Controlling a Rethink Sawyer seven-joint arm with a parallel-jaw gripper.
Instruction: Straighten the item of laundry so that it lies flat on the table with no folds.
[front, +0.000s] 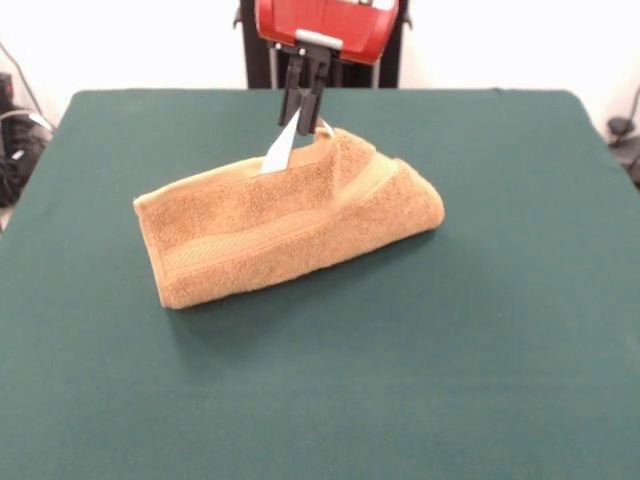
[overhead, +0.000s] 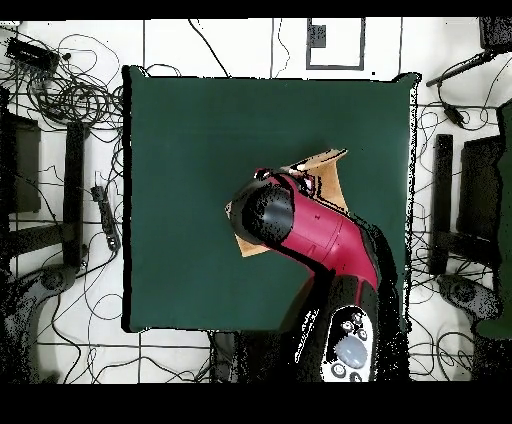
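Observation:
The orange-tan towel (front: 285, 225) lies folded over on the green table (front: 320, 380), a bit behind the middle in the front view. Its far edge is lifted into a peak near its white tag (front: 279, 150). My gripper (front: 305, 118) comes down from above and is shut on the tag itself, just above that raised far edge. A woven border band runs along the towel's near side. In the overhead view the arm (overhead: 300, 225) covers most of the towel (overhead: 328, 172); only two corners show, and the gripper is hidden.
The robot's pedestal (front: 320, 50) stands behind the table's far edge. Cables and stands (overhead: 70, 150) lie on the floor around the table in the overhead view.

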